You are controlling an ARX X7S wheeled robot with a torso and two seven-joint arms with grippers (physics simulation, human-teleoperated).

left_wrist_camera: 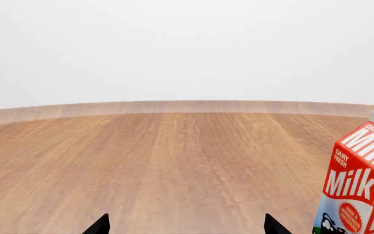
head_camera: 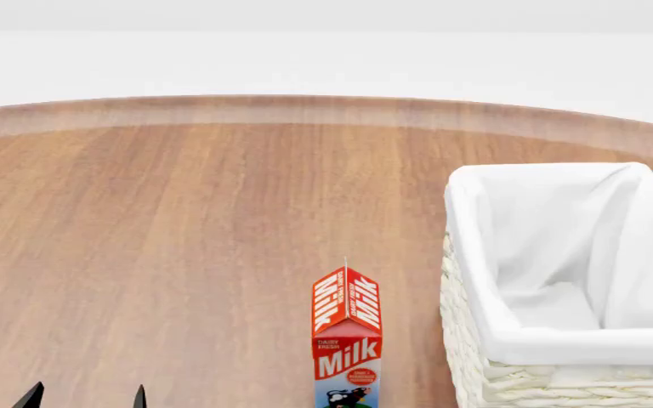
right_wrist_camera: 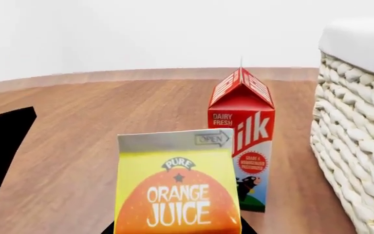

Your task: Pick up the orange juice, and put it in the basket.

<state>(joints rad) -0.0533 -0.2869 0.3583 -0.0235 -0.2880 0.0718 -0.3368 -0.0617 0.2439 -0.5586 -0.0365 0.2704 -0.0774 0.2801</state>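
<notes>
The orange juice (right_wrist_camera: 177,190), a yellow and orange carton, fills the near part of the right wrist view. My right gripper (right_wrist_camera: 178,230) is shut on it, a dark jaw tight against each side of the carton's lower part. Neither shows in the head view. The basket (head_camera: 476,289), cream wicker with a white liner, stands at the right with its woven wall (right_wrist_camera: 356,126) just beyond the carton. My left gripper (head_camera: 86,398) is open at the near left over bare wood (left_wrist_camera: 185,226), holding nothing.
A red and white milk carton (head_camera: 346,340) stands upright just left of the basket, right behind the juice (right_wrist_camera: 245,141) and off to one side of the left gripper (left_wrist_camera: 362,185). The round wooden table (head_camera: 190,221) stretches far and left. A black shape (right_wrist_camera: 2,156) sits at one edge of the right wrist view.
</notes>
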